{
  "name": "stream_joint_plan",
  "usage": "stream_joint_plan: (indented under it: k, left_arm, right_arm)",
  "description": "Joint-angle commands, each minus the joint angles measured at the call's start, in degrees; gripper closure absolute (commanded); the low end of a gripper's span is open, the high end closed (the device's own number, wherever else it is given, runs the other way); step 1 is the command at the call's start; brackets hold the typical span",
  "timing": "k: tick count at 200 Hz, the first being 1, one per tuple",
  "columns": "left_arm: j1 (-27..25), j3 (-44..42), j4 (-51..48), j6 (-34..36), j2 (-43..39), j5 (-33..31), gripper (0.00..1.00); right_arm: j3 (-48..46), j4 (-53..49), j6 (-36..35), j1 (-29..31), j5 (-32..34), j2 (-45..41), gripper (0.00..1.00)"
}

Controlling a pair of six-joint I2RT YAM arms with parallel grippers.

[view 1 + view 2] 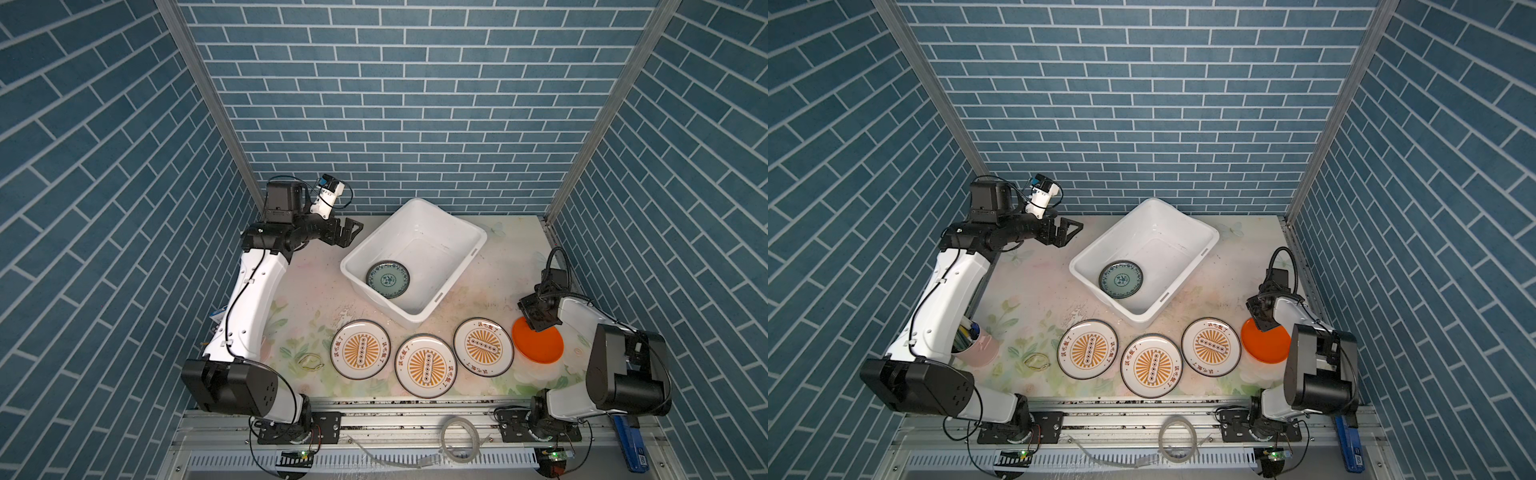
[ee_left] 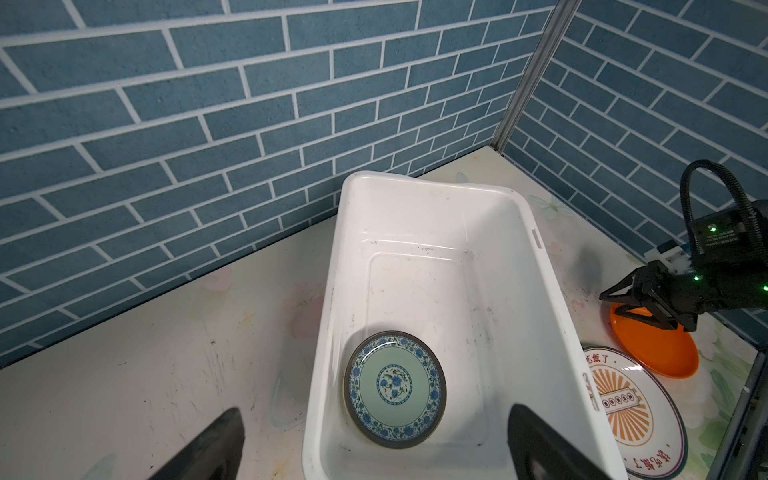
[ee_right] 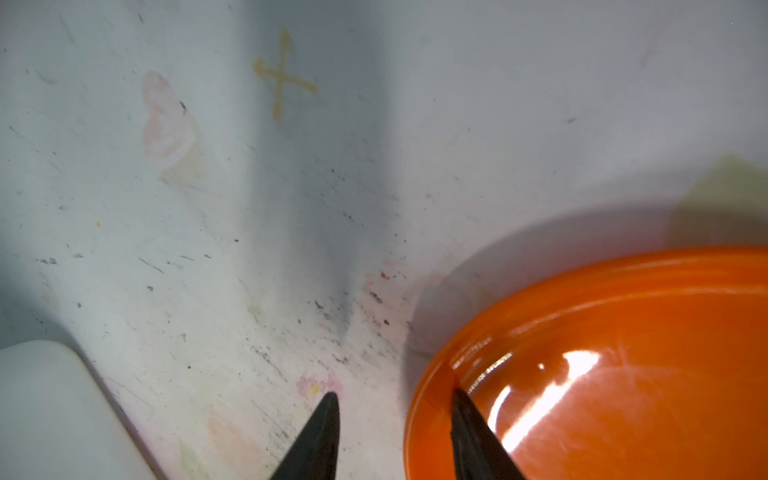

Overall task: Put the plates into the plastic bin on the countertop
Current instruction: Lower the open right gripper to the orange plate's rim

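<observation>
The white plastic bin (image 1: pixel 432 266) stands slantwise at the back of the floral countertop (image 1: pixel 316 291) and holds a teal-patterned plate (image 1: pixel 387 279) (image 2: pixel 395 388). Three sunburst plates (image 1: pixel 360 349) (image 1: pixel 426 365) (image 1: pixel 483 347) lie in a row in front of it. An orange plate (image 1: pixel 540 347) (image 3: pixel 623 374) lies at the right. My right gripper (image 1: pixel 536 326) (image 3: pixel 395 392) is low over the plate's back-left rim. It is partly closed, one finger inside the plate and one outside over the countertop. My left gripper (image 1: pixel 351 232) (image 2: pixel 376 411) hangs open and empty above the bin's left side.
A pink cup of pens (image 1: pixel 976 345) stands behind the left arm's base. Loose rubber bands (image 1: pixel 309 361) lie left of the sunburst plates. Blue brick walls close the back and both sides. A coil of clear tubing (image 1: pixel 459 440) lies on the front rail.
</observation>
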Motion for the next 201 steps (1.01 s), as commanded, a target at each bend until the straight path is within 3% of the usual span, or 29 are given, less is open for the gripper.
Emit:
stream_joint_plan:
  k: [1,201]
  left_arm:
    - [-0.26,0.05,0.31,0.36,-0.68,-0.17,0.0]
    - [-0.26,0.19,0.76,0.22,-0.8,-0.26,0.0]
  right_arm:
    - [0.98,0.84,1.48,-0.13,-0.14,0.8,0.56]
    - [9.4,7.22,2.02,1.26,-5.01,10.24,0.57]
